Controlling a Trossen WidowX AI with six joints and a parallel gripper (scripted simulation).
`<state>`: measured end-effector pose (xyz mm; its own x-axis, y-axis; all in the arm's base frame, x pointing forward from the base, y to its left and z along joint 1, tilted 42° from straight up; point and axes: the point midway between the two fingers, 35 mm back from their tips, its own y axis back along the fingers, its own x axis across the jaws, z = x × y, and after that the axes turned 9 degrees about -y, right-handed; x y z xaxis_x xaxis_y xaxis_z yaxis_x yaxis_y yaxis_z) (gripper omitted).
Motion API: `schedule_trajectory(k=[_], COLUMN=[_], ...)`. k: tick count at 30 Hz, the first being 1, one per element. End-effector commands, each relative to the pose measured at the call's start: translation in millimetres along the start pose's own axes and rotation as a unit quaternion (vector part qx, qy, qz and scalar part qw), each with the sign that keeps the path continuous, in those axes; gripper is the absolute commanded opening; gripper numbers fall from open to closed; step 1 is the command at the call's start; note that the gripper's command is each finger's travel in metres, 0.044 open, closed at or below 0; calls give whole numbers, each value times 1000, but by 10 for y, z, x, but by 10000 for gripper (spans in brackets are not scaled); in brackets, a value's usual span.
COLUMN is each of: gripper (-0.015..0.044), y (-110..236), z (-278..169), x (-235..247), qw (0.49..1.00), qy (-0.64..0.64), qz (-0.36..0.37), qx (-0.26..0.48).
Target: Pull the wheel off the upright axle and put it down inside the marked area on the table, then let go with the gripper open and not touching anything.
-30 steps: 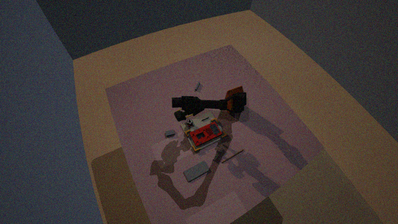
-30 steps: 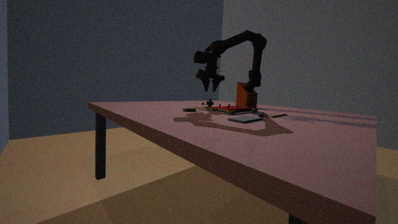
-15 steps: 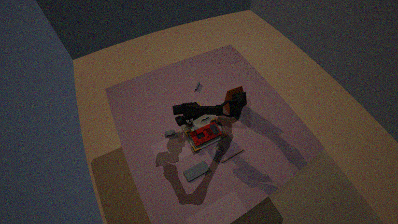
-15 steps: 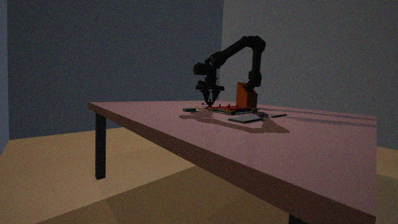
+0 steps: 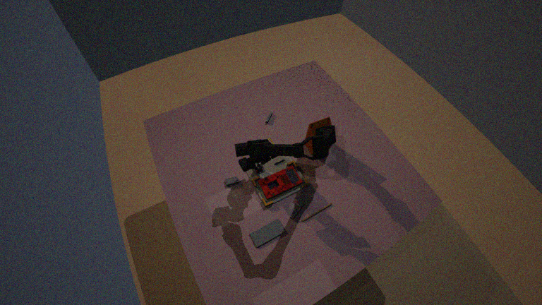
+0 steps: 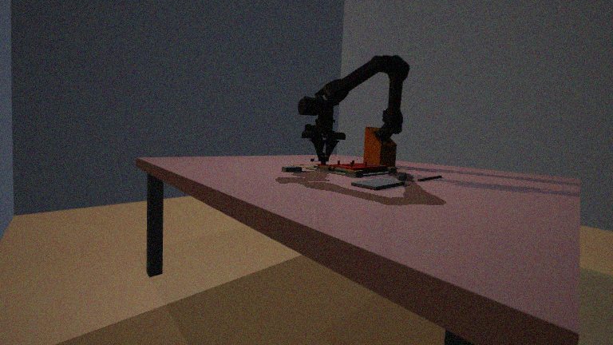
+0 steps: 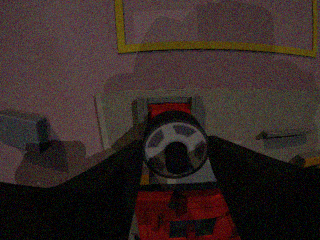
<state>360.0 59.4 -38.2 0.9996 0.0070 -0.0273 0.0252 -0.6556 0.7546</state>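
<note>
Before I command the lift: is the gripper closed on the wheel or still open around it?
Closed on it. In the wrist view the wheel sits wedged between both dark fingers of the gripper.

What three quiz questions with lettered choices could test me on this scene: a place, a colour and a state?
1. Where is the wheel?
A. between the claw's fingers
B. inside the outline
C. on the floor

2. What colour is the outline on the table?
A. blue
B. yellow
C. white

3. What state is the claw in?
A. wide open, holding nothing
B. out of view
C. shut on the wheel

Answers: 1 A, the dark fingers flank it; 2 B, the wrist view shows a yellow frame; 3 C, the fingers press both sides of the wheel.
</note>
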Motion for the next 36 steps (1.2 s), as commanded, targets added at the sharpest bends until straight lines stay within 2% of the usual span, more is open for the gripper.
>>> schedule_trajectory(k=[1,36], gripper=[0,0], y=[10,126], z=[0,3], x=[-1,4], qw=[1000,1000], qy=[1,0], qz=[-1,0], qx=[0,0])
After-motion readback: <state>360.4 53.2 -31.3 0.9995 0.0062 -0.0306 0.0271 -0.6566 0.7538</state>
